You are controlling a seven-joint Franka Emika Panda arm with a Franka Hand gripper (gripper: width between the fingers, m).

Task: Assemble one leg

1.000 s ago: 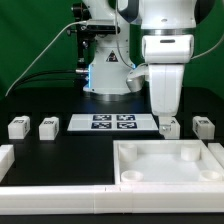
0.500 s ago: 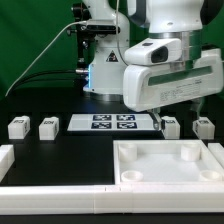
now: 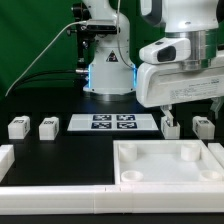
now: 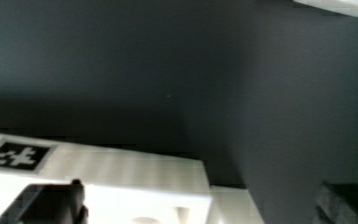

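Green backdrop [image 3: 30, 35] behind black table [image 3: 70, 152]

On the table [image 3: 70, 160], the marker board [image 3: 112, 123] lies in the middle of a row. To the exterior view's left of it stand the first leg [image 3: 17, 127] and, nearer the board, the second leg [image 3: 47, 127]. To its right stand the third leg [image 3: 171, 127], just beside the board, and the fourth leg [image 3: 203, 127] beyond. The tray [image 3: 165, 179] lies in front of the right pair. The robot's base [image 3: 108, 75] stands behind the board.
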